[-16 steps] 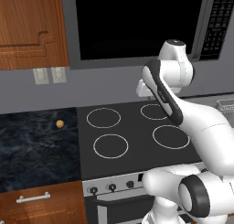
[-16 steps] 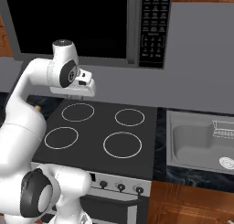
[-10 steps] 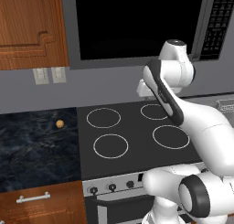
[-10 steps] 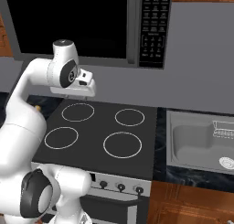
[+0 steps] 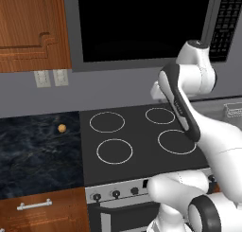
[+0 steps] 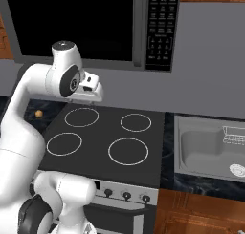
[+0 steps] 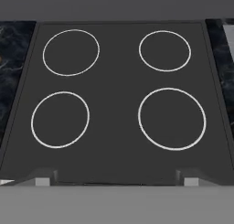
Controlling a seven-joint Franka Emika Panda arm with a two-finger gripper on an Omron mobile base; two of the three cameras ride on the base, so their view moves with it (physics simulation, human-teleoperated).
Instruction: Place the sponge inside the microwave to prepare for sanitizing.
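Note:
The microwave (image 5: 142,22) hangs above the stove with its black glass door shut. Its grey bar handle (image 6: 139,27) and black keypad (image 6: 160,27) sit on the right side. The sponge is on the dark counter left of the stove. My gripper (image 7: 116,179) is open, its two fingertips (image 7: 43,177) standing far apart with nothing between them. The hand (image 6: 91,90) hovers over the front of the cooktop, out in front of the microwave, and looks down on the four burner rings.
The black cooktop (image 5: 142,136) lies under the hand. The small tan sponge (image 5: 61,128) rests on the dark counter to its left. A sink (image 6: 206,147) with a wire rack (image 6: 234,135) is on the right. A wooden cabinet (image 5: 28,27) hangs at upper left.

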